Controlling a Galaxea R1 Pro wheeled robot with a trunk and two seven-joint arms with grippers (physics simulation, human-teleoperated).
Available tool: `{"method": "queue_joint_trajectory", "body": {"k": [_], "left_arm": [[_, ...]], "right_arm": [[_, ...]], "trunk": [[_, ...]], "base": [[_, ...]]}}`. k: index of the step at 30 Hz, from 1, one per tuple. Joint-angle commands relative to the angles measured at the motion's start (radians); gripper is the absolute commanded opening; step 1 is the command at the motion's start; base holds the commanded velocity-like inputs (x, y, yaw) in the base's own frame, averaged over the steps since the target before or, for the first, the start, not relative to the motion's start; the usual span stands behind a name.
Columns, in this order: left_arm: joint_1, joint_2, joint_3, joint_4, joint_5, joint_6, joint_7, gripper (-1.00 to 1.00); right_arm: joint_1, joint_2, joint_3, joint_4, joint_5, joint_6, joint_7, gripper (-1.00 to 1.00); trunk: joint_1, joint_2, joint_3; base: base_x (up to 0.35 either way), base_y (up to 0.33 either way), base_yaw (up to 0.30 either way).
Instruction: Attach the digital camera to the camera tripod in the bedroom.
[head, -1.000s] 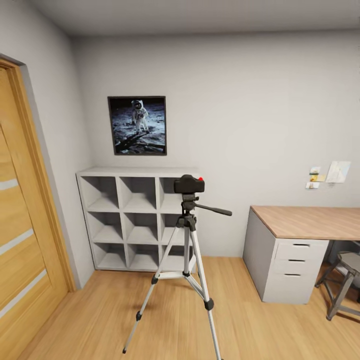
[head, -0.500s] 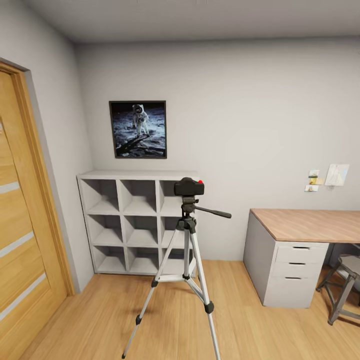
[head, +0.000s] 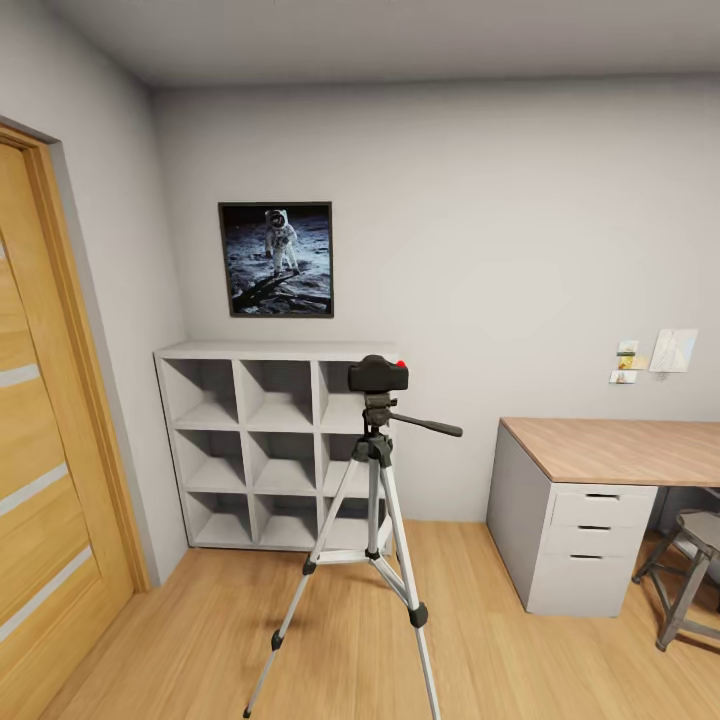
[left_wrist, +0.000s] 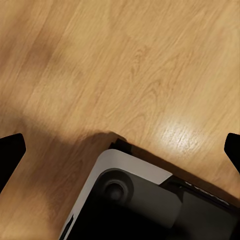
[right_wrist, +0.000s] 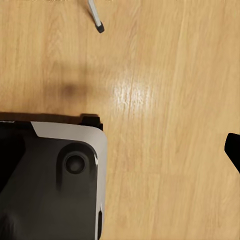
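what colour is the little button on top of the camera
Red. The button sits at the top right corner of the black digital camera, clearest in the head view.

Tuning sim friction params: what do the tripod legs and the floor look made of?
Tripod legs: silvery metal by their pale sheen, with black joints, probably plastic. Floor: light wood planks with visible grain; glossy, judging by the bright glare patch in both wrist views.

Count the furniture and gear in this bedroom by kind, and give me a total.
Digital camera: 1
Camera tripod: 1
Cube shelf: 1
Desk: 1
Stool: 1
Astronaut picture: 1
Door: 1
Total: 7
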Motion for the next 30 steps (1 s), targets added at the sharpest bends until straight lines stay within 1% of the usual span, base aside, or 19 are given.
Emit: {"method": "queue_joint_trajectory", "body": {"k": [1,22,25,30], "left_arm": [[0.000,0.000,-0.008,-0.001,0.008,-0.001,0.003,1.00],[0.000,0.000,-0.008,-0.001,0.008,-0.001,0.003,1.00],[0.000,0.000,-0.008,-0.001,0.008,-0.001,0.003,1.00],[0.000,0.000,-0.008,-0.001,0.008,-0.001,0.003,1.00]], "right_arm": [[-0.001,-0.001,0.003,0.001,0.005,0.001,0.004,1.00],[-0.001,0.000,0.004,0.001,0.002,0.002,0.017,1.00],[-0.001,0.001,0.004,0.001,0.001,0.007,0.031,1.00],[-0.001,0.003,0.004,0.001,0.005,-0.001,0.018,1.00]], "trunk": [[0.000,-0.001,0.000],[0.000,-0.001,0.000],[0.000,-0.001,0.000],[0.000,-0.001,0.000]], "base": [[0.000,0.000,0.000],[0.000,0.000,0.000],[0.000,0.000,0.000],[0.000,0.000,0.000]]}}
